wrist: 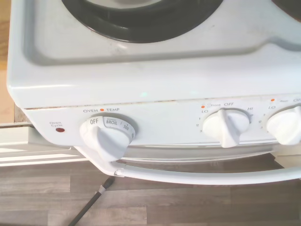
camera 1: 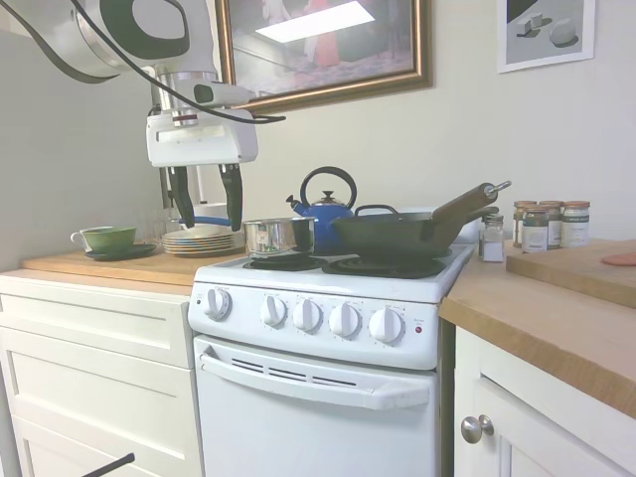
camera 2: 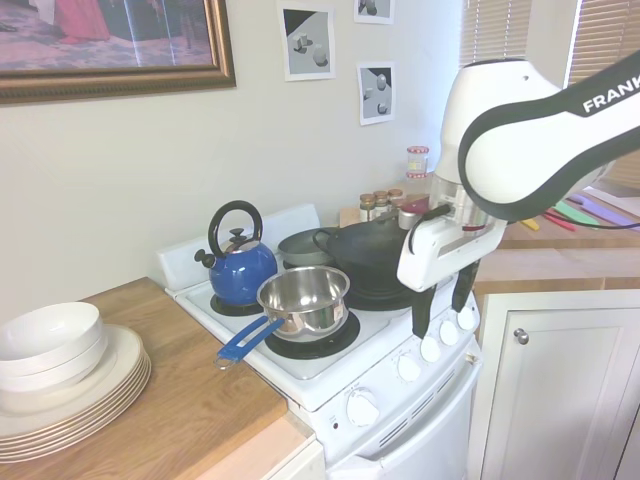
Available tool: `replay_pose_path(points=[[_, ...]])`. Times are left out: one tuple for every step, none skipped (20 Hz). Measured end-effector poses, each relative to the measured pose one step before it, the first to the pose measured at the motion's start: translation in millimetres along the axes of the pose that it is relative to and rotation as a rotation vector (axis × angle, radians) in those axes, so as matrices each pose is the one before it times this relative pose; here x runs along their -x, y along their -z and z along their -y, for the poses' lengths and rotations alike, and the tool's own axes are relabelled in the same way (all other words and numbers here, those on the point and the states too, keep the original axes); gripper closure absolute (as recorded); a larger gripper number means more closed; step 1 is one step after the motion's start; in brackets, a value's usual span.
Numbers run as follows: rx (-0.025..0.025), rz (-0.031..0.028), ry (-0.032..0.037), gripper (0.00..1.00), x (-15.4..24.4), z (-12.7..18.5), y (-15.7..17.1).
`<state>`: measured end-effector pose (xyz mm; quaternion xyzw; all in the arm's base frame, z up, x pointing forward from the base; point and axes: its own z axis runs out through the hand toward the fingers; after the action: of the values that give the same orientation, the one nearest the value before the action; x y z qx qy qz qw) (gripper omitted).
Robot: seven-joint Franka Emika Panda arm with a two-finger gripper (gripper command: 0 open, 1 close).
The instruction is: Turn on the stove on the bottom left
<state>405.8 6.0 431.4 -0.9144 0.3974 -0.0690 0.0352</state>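
White enamel stove [camera 1: 328, 338] set between white cabinet drawers [camera 1: 94, 368] and a wooden counter [camera 1: 556, 318]; five round knobs [camera 1: 306, 315] along its front panel, small red light [camera 1: 418, 329] at the panel's right end in the first exterior view, oven-door handle [camera 1: 313, 380] just below. On the burners: steel saucepan [camera 2: 303, 297] with blue handle at the near left, blue kettle [camera 2: 238, 268] behind it, dark wok [camera 1: 397, 235] to the right. Gripper [camera 1: 206, 200] hanging above the stove's front left corner, fingers pointing down and spread moderately wide, holding nothing, well clear of the knobs. From the wrist view: oven-temperature knob [wrist: 104, 135] marked OFF and BROIL, a second knob [wrist: 226, 126] beside it with pointer toward OFF between LO and HI, edge of a third knob [wrist: 285, 126] further along; curved white handle under them, wood-look floor [wrist: 188, 202] beneath. Stack of plates [camera 2: 70, 385] topped with white bowls [camera 2: 48, 340] on the wooden counter left of the stove; green cup [camera 1: 107, 238] on a saucer there too; spice jars [camera 1: 545, 225] on the far counter; framed painting [camera 1: 323, 45] on the wall.
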Motion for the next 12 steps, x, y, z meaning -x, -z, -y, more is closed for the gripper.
replay_pose_path(points=[[0.00108, 0.0012, 0.00038, 0.0, -0.02, 0.06, -0.66], [0.00101, 0.00132, 0.00172, 0.0, -0.07, 0.06, -0.67], [0.00046, 0.00105, -0.00058, 0.0, -0.51, -0.07, -0.42], [0.00013, 0.00087, -0.00104, 0.0, -0.75, 0.09, -0.25], [-0.00012, 0.00067, -0.00126, 0.0, -0.81, 0.05, -0.13], [-0.00028, 0.00057, -0.00134, 0.0, -0.92, 0.15, -0.04], [0.00008, 0.00073, -0.00088, 0.0, -0.78, 0.27, -0.19], [0.00077, 0.0013, -0.00067, 0.0, -0.76, 0.4, -0.56], [0.00133, 0.00188, -0.00118, 0.0, -1.06, 0.41, -0.9], [0.00208, 0.00242, -0.00156, 0.0, -1.14, 0.24, -1.26], [0.00245, 0.00312, -0.00139, 0.0, -1.14, 0.24, -1.67], [0.00249, 0.00319, -0.00139, 0.0, -1.29, 0.38, -1.64]])
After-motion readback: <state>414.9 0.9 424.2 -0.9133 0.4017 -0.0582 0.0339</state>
